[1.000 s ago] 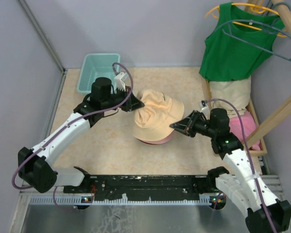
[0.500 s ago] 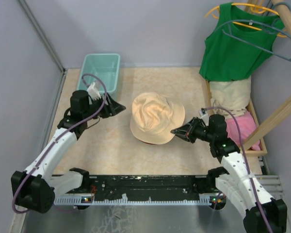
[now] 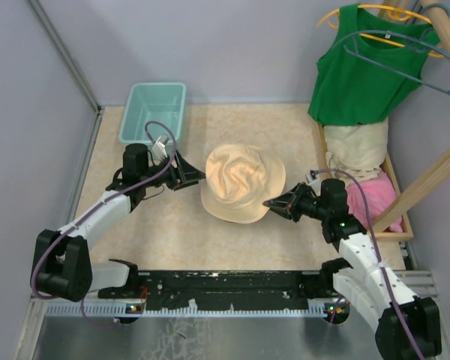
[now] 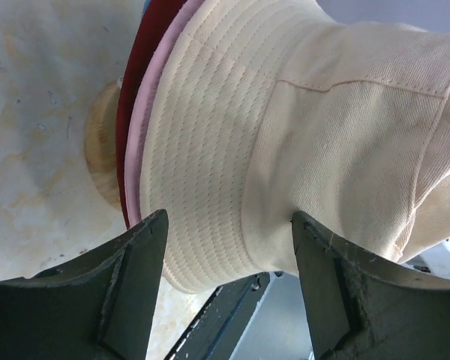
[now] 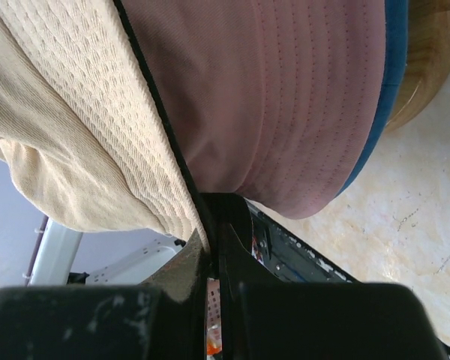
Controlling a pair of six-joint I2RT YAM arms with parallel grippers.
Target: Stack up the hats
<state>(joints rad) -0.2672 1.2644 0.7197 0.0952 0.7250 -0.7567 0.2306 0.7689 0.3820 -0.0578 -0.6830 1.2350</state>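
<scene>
The beige hat [image 3: 242, 182] lies crumpled on top of the stack of hats in the middle of the table. In the left wrist view the beige hat [image 4: 307, 135] covers a pink brim [image 4: 137, 131] and a dark red brim [image 4: 133, 71]. My left gripper [image 3: 197, 176] stands open just left of the stack, its jaws apart in front of the beige brim without touching it. My right gripper [image 3: 272, 204] is shut on the beige hat's right brim edge [image 5: 176, 199]. Beneath it the pink hat [image 5: 285, 97] and a blue hat's rim [image 5: 394, 67] show.
A teal basket [image 3: 154, 112] stands at the back left. A green tank top [image 3: 364, 67] hangs at the back right over a wooden tray [image 3: 319, 142] holding beige and pink cloth. A wooden base [image 4: 101, 150] shows under the stack. A black rail [image 3: 225, 283] runs along the front.
My left gripper let go of the beige hat, opened, drew back to the left, then came back close to the stack. The hat dropped flat onto the stack. The right gripper kept its hold.
</scene>
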